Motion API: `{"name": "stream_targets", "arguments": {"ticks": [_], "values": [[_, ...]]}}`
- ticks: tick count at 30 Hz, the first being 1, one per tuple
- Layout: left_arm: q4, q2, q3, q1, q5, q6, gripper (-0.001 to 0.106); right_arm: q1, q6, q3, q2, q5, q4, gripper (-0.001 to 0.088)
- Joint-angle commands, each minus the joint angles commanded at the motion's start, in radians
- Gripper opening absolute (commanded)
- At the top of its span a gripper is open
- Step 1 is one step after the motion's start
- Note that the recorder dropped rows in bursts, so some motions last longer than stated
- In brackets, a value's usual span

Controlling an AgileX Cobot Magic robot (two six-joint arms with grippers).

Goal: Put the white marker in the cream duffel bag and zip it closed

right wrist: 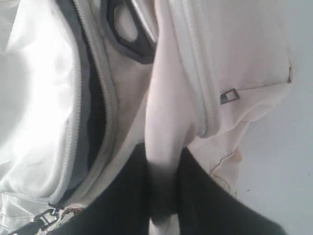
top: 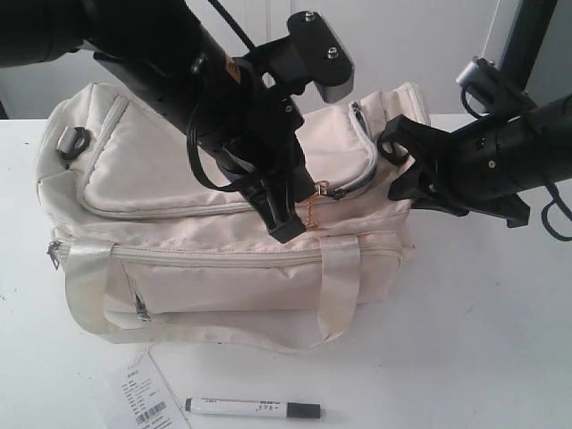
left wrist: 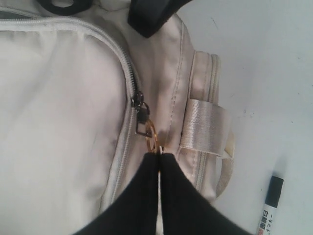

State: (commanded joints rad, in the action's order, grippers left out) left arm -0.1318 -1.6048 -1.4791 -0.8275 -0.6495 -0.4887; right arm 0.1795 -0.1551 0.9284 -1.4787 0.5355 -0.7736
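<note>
Lying nearest, the white marker [top: 253,408] with a dark cap rests on the white table [top: 500,357], well apart from both grippers, past the bag's front strap from the left fingers. Its printing is too small to read, as is the barcoded paper slip [top: 143,398] beside it. The cream duffel bag [top: 223,277] is soft and creased, its curved top zipper open beside the right fingers. The left gripper [left wrist: 159,157] pinches the gold zipper ring [left wrist: 151,136]. The right gripper [right wrist: 164,166] clamps a fold of the bag's end fabric. A pale wall stands behind.
</note>
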Motion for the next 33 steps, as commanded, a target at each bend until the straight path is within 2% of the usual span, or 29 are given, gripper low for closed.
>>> {"name": "stream_targets", "arguments": {"ticks": [33], "values": [[0.036,0.023,0.000,0.000,-0.163,0.021,0.000,0.000,-0.009,0.000,0.000,-0.030,0.004,0.0000]]}}
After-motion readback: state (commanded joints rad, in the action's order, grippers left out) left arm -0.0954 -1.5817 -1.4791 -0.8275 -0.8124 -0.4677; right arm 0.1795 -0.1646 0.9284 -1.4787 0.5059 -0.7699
